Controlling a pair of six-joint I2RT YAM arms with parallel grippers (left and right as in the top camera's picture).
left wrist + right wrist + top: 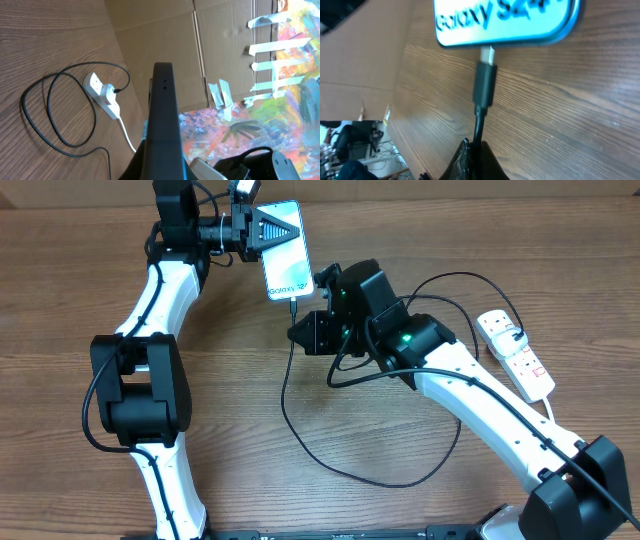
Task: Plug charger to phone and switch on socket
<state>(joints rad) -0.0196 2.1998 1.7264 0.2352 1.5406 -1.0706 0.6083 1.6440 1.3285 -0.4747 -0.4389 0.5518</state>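
The phone (pixel 284 265), its pale screen reading "Galaxy", is held up at the back of the table with my left gripper (pixel 272 228) shut on its upper end. In the left wrist view it shows edge-on as a dark bar (pixel 164 110). The charger (pixel 300 430) is a thin black cable looping over the table to the white socket (pixel 515 355). My right gripper (pixel 481 148) is shut on the cable just behind its black connector (pixel 485 82). The connector's silver tip meets the phone's (pixel 505 20) lower edge, with some metal still showing.
The socket (pixel 102 92) lies at the right with its white cord (pixel 548 405) running toward the front edge. Cable loops (pixel 50 115) spread across the middle of the wooden table. Cardboard (pixel 160 30) and a colourful painted sheet (pixel 280 90) stand behind.
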